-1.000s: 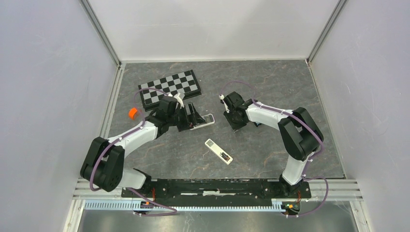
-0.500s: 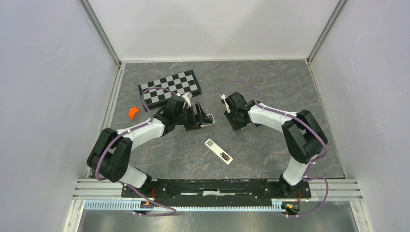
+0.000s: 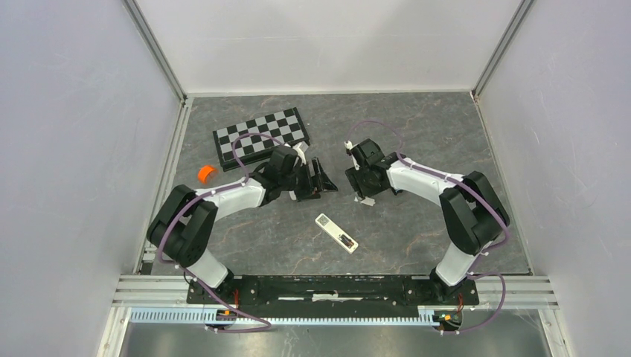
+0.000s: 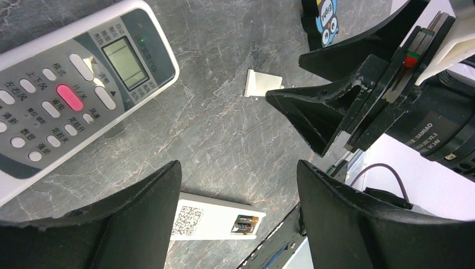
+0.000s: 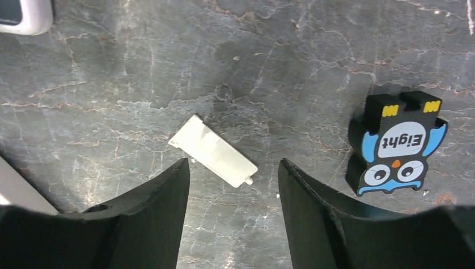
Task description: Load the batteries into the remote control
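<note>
The slim white remote control (image 3: 336, 233) lies on the table, back up, in front of both grippers. It also shows in the left wrist view (image 4: 215, 224), where two dark batteries (image 4: 246, 224) sit in its open recess. A small white battery cover (image 5: 213, 150) lies flat on the table just ahead of my right gripper (image 5: 232, 190), which is open and empty above it. My left gripper (image 4: 238, 207) is open and empty, hovering between the two remotes. In the top view the left gripper (image 3: 321, 178) and right gripper (image 3: 362, 182) face each other closely.
A shorter grey-white remote (image 4: 73, 84) with screen and buttons lies left of my left gripper. A black-and-blue penguin gadget (image 5: 395, 143) stands right of the cover. A folded chessboard (image 3: 260, 137) and an orange piece (image 3: 205, 174) lie at the back left.
My left gripper has swung right toward the right gripper and now hides the grey-white remote from above. The white cover has come into view on the table by the right gripper.
</note>
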Available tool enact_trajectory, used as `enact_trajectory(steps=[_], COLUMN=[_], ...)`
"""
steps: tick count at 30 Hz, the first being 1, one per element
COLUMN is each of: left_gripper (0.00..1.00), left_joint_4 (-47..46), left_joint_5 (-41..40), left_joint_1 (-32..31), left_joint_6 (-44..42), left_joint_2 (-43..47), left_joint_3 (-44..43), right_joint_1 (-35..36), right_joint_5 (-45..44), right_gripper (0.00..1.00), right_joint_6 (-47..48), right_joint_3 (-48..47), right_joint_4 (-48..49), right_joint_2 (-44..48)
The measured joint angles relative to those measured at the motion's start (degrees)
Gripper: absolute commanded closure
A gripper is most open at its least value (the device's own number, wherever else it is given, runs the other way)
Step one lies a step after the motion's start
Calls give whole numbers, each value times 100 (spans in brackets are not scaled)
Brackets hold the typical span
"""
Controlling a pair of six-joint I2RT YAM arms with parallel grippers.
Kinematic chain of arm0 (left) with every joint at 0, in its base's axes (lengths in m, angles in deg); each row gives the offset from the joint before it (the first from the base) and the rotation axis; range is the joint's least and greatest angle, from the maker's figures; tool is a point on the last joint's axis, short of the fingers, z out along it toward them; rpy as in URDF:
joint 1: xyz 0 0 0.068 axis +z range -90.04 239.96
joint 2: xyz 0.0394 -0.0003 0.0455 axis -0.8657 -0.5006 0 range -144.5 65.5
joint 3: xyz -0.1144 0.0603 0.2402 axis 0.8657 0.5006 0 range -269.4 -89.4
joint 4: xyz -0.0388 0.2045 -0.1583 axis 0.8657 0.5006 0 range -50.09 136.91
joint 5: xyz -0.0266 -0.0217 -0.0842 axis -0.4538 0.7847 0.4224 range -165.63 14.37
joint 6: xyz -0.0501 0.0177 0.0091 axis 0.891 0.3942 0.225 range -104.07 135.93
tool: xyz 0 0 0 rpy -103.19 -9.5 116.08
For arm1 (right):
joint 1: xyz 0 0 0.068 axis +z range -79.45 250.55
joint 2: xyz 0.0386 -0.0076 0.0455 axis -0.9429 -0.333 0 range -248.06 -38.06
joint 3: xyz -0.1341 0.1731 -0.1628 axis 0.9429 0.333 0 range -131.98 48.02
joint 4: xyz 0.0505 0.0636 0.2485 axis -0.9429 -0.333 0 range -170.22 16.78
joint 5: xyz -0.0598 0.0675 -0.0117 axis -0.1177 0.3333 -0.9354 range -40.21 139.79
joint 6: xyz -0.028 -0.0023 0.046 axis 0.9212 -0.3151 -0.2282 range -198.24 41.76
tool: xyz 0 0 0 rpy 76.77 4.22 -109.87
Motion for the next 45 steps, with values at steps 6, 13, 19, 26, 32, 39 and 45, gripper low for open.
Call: enact_trajectory(steps=[6, 13, 19, 26, 32, 39, 45], left_gripper=[19, 19, 19, 19, 19, 19, 19], left_joint_4=[-15, -15, 101, 229, 280, 385, 422], left_joint_5=[-20, -22, -179, -343, -431, -452, -457], left_joint_1=[0, 0, 0, 0, 0, 0, 0], left_joint_6=[2, 0, -4, -28, -31, -42, -72], left_joint_2=[0, 2, 57, 177, 205, 247, 321], left_joint_3=[0, 0, 0, 0, 0, 0, 0], right_joint_1=[-46, -42, 11, 197, 275, 273, 236], right_joint_5=[-52, 227, 420, 420, 424, 442, 501], right_gripper=[31, 31, 39, 48, 58, 63, 59], right_joint_6=[4, 354, 990, 1421, 1484, 1357, 1241], right_joint_3=[0, 35, 72, -24, -92, -363, -619], right_joint_4=[39, 229, 431, 501, 520, 538, 424], right_joint_2=[-2, -90, -247, -376, -455, -686, -881])
